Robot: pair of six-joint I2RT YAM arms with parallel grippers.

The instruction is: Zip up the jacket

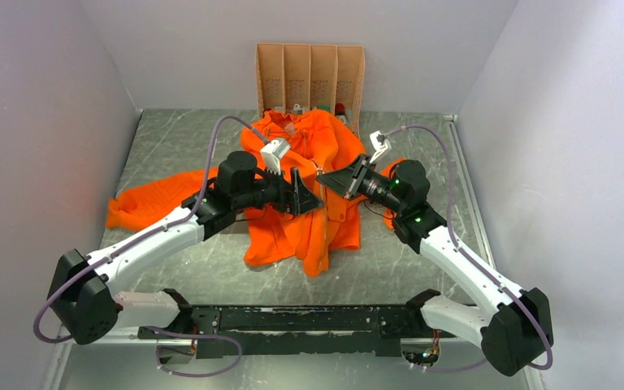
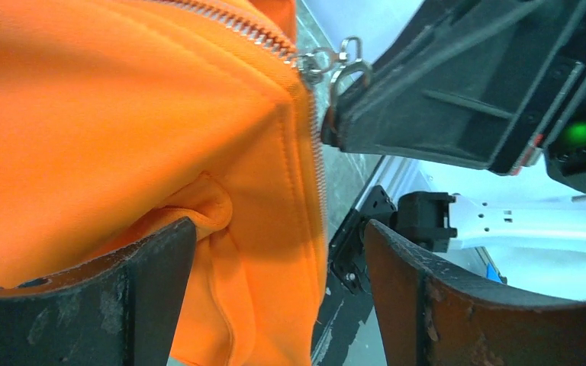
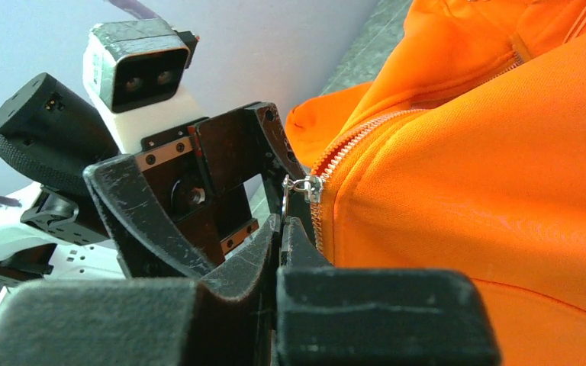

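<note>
The orange jacket [image 1: 329,142] lies crumpled mid-table, one sleeve [image 1: 146,203] spread to the left. My right gripper [image 1: 325,180] is shut on the metal ring pull [image 3: 286,200] of the zipper slider [image 3: 310,185], with the zipper teeth [image 3: 366,130] running up and away from it. In the left wrist view the slider [image 2: 311,61] and ring [image 2: 349,67] show at the right gripper's tip. My left gripper [image 1: 301,195] is open just left of the slider. Its fingers [image 2: 149,278] straddle the orange front panel [image 2: 267,252] below the slider, without pinching it.
A cardboard divider box [image 1: 310,77] stands at the back wall, right behind the jacket's collar. The two grippers are tip to tip over the jacket. Grey walls close in left, right and rear. The arms' base rail [image 1: 309,321] runs along the near edge.
</note>
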